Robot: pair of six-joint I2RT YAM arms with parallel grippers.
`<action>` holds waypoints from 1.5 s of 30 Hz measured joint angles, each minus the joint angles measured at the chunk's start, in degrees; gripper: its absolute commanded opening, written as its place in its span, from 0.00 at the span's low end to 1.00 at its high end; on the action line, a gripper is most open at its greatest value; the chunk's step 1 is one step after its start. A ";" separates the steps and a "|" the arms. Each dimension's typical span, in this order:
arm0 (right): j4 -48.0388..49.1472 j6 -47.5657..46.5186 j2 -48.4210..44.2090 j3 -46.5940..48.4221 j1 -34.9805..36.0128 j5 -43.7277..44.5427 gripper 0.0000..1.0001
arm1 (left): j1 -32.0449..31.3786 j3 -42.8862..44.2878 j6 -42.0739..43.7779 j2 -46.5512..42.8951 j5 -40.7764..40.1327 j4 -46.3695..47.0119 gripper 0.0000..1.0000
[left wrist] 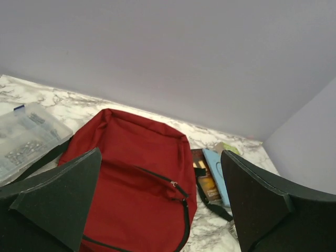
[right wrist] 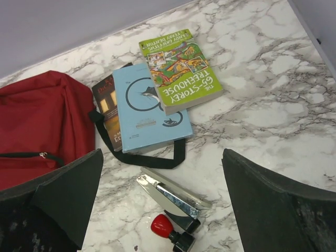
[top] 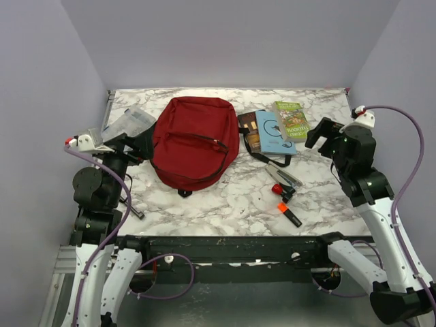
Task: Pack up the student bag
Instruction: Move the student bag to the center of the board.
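Note:
The dark red student bag (top: 194,142) lies flat at the table's centre-left, its curved zipper closed; it also shows in the left wrist view (left wrist: 136,194) and at the left of the right wrist view (right wrist: 39,121). My left gripper (top: 136,144) is open and empty, raised just left of the bag. My right gripper (top: 325,134) is open and empty, raised right of the books. A brown book (top: 248,129), a light blue book (top: 272,133) and a green book (top: 291,119) lie overlapped right of the bag. A black strap (right wrist: 142,157) loops under the books.
A clear plastic case (top: 129,122) sits at the far left, behind the left gripper. A stapler (top: 283,174), a red-capped item (top: 277,189), an orange-and-black marker (top: 289,212) lie right of centre. A thin dark object (top: 133,211) lies near the left arm.

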 measured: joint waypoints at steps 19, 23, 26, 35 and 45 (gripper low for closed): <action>32.28 26.75 24.00 -14.19 5.53 -37.99 1.00 | -0.02 1.57 6.16 8.48 2.99 -12.15 0.98; 39.56 32.54 32.68 -14.58 15.06 -38.18 1.00 | -0.02 1.62 6.82 11.28 4.79 -13.18 0.98; 45.00 36.24 39.19 -13.51 21.49 -37.68 0.99 | -0.02 1.62 6.84 12.83 6.05 -14.14 0.98; 52.81 42.91 52.52 -9.40 30.47 -31.10 0.89 | -0.02 1.62 6.84 19.02 12.76 -14.86 0.98; 57.77 44.17 57.83 -9.62 30.23 -25.44 0.19 | -0.04 1.60 6.82 22.84 20.50 -14.91 0.97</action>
